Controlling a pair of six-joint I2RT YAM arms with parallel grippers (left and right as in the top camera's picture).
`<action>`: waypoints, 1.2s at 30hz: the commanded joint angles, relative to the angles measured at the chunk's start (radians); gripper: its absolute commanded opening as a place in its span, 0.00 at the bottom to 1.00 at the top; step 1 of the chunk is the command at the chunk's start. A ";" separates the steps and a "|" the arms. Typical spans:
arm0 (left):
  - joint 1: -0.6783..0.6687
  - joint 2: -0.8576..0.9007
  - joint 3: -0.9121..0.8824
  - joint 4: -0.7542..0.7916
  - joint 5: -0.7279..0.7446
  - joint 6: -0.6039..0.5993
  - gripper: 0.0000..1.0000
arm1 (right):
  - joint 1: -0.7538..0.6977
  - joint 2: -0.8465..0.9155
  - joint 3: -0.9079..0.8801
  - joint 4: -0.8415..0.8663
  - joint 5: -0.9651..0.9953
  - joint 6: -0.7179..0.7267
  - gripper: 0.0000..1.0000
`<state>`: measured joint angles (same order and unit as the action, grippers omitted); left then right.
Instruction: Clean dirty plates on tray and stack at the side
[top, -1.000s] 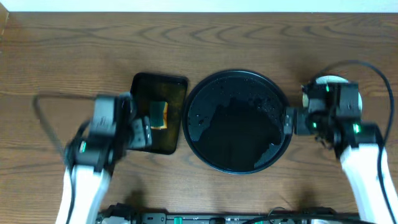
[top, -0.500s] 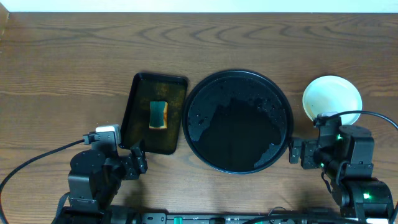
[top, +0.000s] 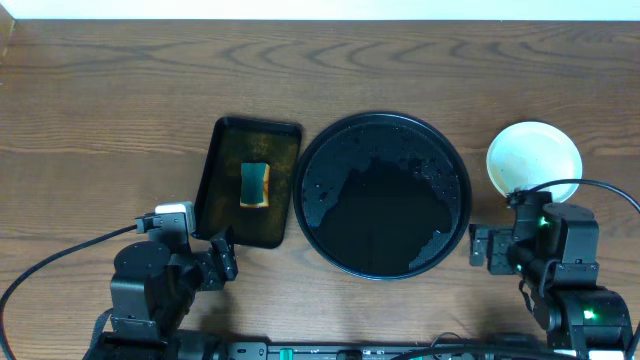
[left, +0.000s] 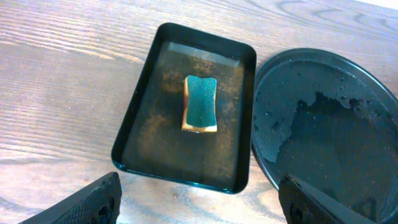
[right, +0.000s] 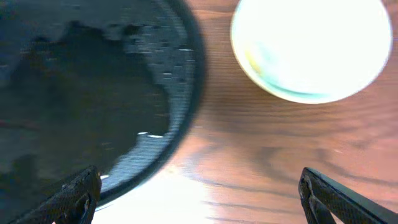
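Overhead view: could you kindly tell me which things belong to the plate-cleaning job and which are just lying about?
Job: pale round plates, stacked on the wood; large round glossy black tray; green-and-yellow sponge.
Lying about: small rectangular black tray, merely holding the sponge.

Black arms (top: 150, 285), black left end effector (left: 199, 182), looping cables (top: 50, 265), green lights (top: 590, 315)

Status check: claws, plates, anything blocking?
Left claw and right claw open, empty. Plates sit right of round tray; tray bare. Nothing blocking; sponge in small tray.
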<state>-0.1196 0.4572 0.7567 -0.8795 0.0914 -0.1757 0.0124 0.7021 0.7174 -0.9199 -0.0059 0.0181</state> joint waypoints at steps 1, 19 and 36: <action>0.000 0.000 -0.009 -0.002 0.005 0.017 0.81 | 0.007 -0.011 -0.007 -0.003 0.111 0.010 0.99; 0.000 0.000 -0.009 -0.002 0.005 0.018 0.81 | 0.008 -0.249 -0.208 0.361 -0.023 0.010 0.99; 0.000 0.000 -0.009 -0.002 0.005 0.017 0.81 | 0.031 -0.677 -0.712 1.126 -0.076 0.006 0.99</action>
<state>-0.1196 0.4580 0.7521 -0.8829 0.0952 -0.1757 0.0296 0.0761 0.0364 0.2283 -0.0788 0.0185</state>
